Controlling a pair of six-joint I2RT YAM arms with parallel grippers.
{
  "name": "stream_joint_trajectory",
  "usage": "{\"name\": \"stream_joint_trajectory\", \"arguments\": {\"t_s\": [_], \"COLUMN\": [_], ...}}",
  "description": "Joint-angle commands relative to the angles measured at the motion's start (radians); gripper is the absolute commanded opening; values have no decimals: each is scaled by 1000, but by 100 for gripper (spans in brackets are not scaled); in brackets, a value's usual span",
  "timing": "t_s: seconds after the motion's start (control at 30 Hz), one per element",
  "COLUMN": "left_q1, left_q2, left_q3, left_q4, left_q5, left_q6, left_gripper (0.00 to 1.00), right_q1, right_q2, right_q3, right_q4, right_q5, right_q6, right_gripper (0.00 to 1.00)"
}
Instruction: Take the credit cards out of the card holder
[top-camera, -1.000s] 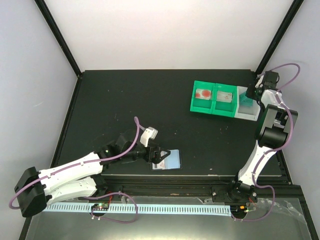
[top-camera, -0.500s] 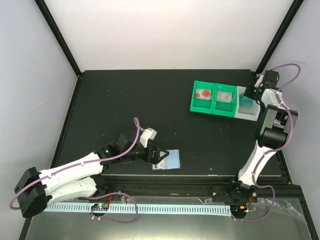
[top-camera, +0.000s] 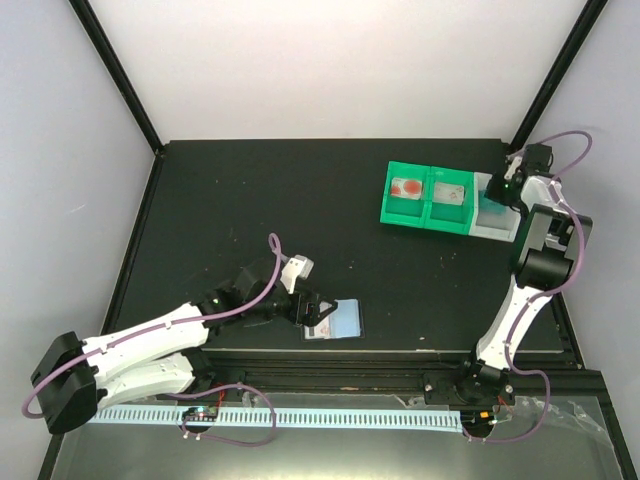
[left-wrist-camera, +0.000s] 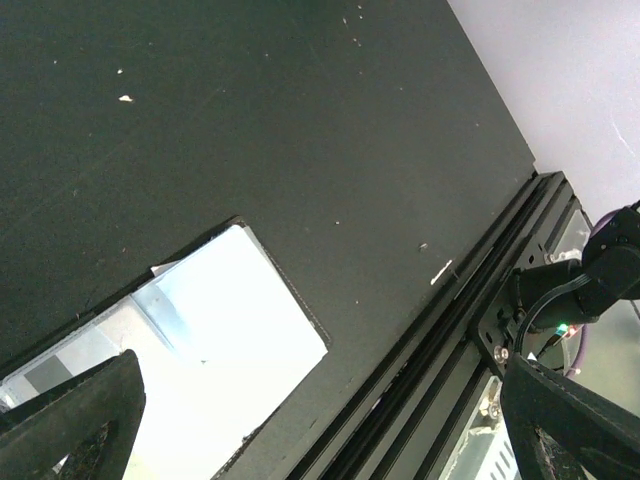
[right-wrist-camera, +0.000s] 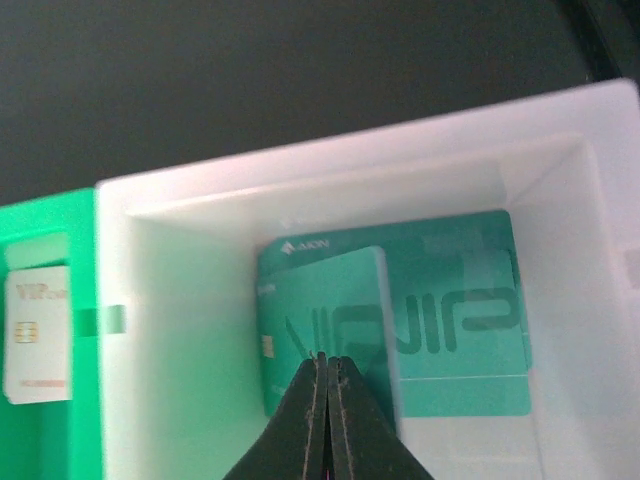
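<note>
While the small black folding card holder (top-camera: 340, 320) lies open and flat near the front edge of the black table (top-camera: 250, 200), long axis left to right, the left gripper (top-camera: 318, 312) hovers at its left end, jaws spread wide and empty. The right gripper (right-wrist-camera: 328, 395), jaws pressed together on nothing, hangs over the white end compartment of a green-and-white three-compartment plastic tray (top-camera: 405, 222). Only the right wrist view shows two thin teal credit cards (right-wrist-camera: 460, 330) overlapping there. The overhead view adds a red-marked card (top-camera: 407, 187) and a whitish card (top-camera: 452, 193), one in each green compartment.
</note>
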Motion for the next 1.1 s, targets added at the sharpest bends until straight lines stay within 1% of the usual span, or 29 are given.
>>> {"name": "stream_joint_trajectory", "arguments": {"t_s": [0.0, 0.07, 0.13, 0.43, 0.57, 0.83, 0.93, 1.07], "left_q1": [11, 14, 18, 30, 33, 43, 46, 51], "left_q2": [14, 21, 26, 40, 38, -20, -47, -96], "left_q3": [12, 15, 19, 6, 4, -27, -28, -20], "left_q4": [15, 14, 11, 4, -13, -46, -84, -152], "left_q5": [16, 20, 25, 21, -5, -66, -89, -97], "left_q6": [16, 19, 26, 36, 33, 21, 27, 61], "left_gripper": [99, 99, 99, 99, 99, 99, 99, 99], "right_q1": [0, 0, 0, 2, 6, 37, 58, 94], "right_q2": [43, 72, 73, 29, -22, -149, -205, -295], "right_q3": [39, 62, 59, 43, 4, -90, -135, -215], "right_q4": [-31, -58, -51, -33, -20, -35, -42, -50], "right_q5": [58, 85, 103, 110, 90, 72, 64, 34], "right_q6": [-20, -25, -26, -11, 14, 98, 114, 147], "right_gripper": [1, 1, 1, 1, 1, 10, 14, 16]}}
